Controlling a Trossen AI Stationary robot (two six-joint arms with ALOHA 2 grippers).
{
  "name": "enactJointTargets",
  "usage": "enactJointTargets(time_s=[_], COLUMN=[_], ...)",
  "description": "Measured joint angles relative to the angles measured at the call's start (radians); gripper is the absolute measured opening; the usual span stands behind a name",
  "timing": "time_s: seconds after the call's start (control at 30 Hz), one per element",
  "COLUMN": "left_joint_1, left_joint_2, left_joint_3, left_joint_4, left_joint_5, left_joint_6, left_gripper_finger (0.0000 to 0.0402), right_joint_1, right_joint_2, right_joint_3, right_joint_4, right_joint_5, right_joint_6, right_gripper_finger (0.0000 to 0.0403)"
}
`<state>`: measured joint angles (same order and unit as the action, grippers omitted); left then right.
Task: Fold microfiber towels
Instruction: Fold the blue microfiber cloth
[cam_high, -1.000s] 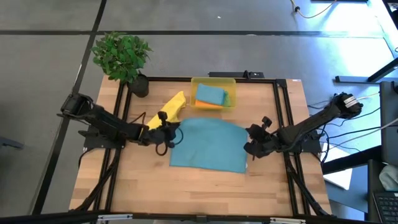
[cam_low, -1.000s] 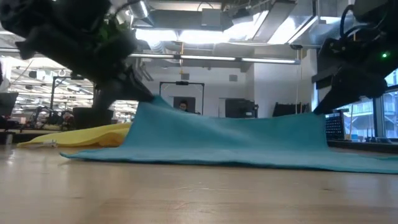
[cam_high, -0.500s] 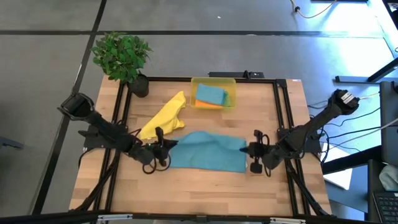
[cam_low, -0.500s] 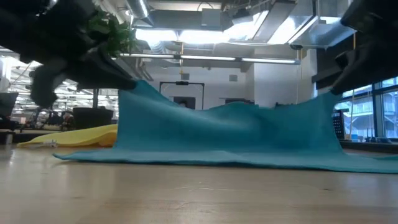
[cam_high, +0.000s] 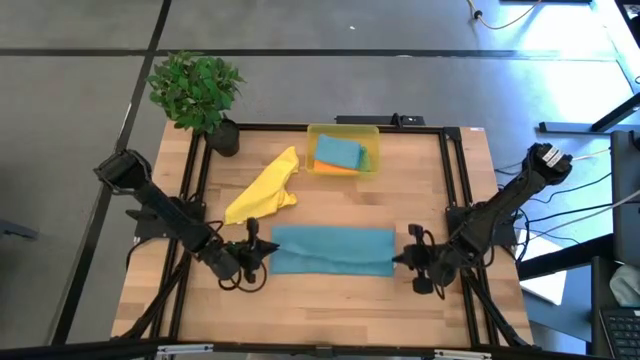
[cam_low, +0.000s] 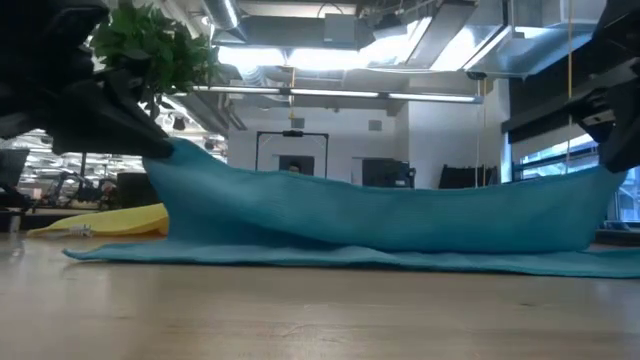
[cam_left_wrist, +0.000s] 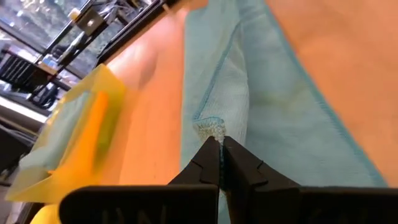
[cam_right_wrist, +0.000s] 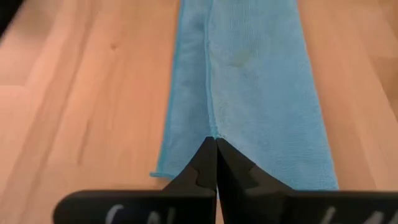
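Note:
A teal-blue microfiber towel (cam_high: 330, 250) lies doubled over in a long band on the wooden table. Its lower layer (cam_low: 330, 256) is flat on the wood and its upper layer (cam_low: 380, 215) is held up at both ends. My left gripper (cam_high: 262, 250) is shut on the band's left end, my right gripper (cam_high: 403, 259) on its right end. A yellow towel (cam_high: 262, 188) lies crumpled on the table behind the left end. Folded teal and orange towels (cam_high: 338, 155) sit in the bin. My left gripper pinches a corner of the upper layer (cam_left_wrist: 210, 127) between its two fingertips. It comes slanting down from the table's left. The corner is lifted off the table, and the layer sags from it toward the middle. My right gripper pinches the upper layer's other corner (cam_right_wrist: 212, 135) between its two fingertips, where the hemmed edge ends. It comes slanting down from the table's right. That corner (cam_low: 600, 180) is raised clear, and the cloth hangs slack between the two holds.
A translucent yellow bin (cam_high: 343, 130) stands at the far middle and a potted plant (cam_high: 197, 90) at the far left corner. Black frame rails (cam_high: 450, 180) run along the table's sides. Bare wood (cam_high: 330, 310) stretches between the towel and the near edge.
Both grippers have gone toward the table's near edge, still shut on the teal towel's far corners, and have tipped. The towel's far half has folded over onto its near half, which stayed on the table. The towel now shows as a narrower band.

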<state>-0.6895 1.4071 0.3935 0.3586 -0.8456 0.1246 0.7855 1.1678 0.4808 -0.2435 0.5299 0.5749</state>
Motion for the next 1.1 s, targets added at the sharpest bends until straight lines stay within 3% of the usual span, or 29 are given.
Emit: enactJointTargets(time_s=[0.33,0.57,0.73,0.93,1.1], left_joint_1=[-0.017,0.012,0.039,0.055,0.052], left_joint_2=[0.001,0.001,0.001,0.001,0.001], left_joint_3=[0.000,0.000,0.000,0.000,0.000], left_joint_4=[-0.050,-0.072,-0.077,-0.078,-0.076], left_joint_5=[0.165,0.254,0.286,0.355,0.426], left_joint_6=[-0.113,-0.151,-0.157,-0.202,-0.248], left_gripper_finger=[0.0000,0.0003,0.0039,0.0096,0.0120], right_joint_1=[0.021,0.021,0.021,0.021,0.016], right_joint_2=[0.002,0.003,0.002,0.002,0.002], right_joint_3=[-0.050,-0.203,-0.246,-0.246,-0.246], right_joint_4=[0.028,0.327,0.547,0.584,0.595], right_joint_5=[-0.026,-0.036,-0.037,-0.036,-0.030], right_joint_6=[0.091,0.120,0.022,-0.004,0.000], right_gripper_finger=[0.0000,0.0019,0.0055,0.0099,0.0131])
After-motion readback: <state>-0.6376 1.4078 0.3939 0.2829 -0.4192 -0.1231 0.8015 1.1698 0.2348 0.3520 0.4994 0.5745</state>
